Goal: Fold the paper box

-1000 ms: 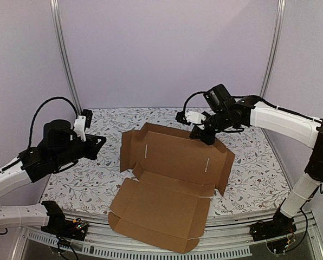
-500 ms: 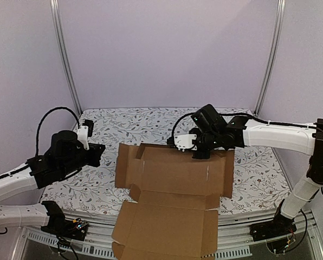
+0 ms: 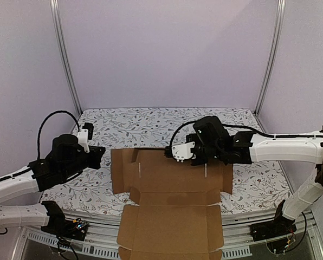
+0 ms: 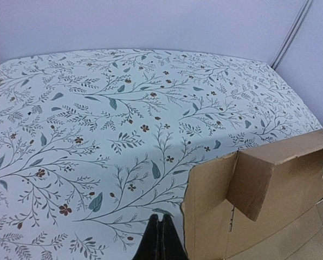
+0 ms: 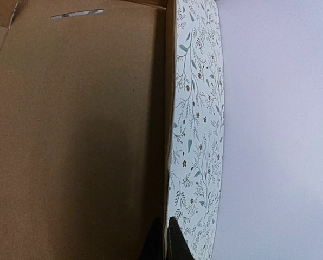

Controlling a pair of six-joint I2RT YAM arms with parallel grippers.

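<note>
Top external centre: squaring up, my right gripper (image 5: 162, 241) pinches the brown corrugated cardboard box (image 3: 172, 179), left gripper (image 4: 160, 239) shut empty; side walls next.

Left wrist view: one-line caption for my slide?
Shut fingers over the floral cloth, just left of the partly folded cardboard box.
</note>
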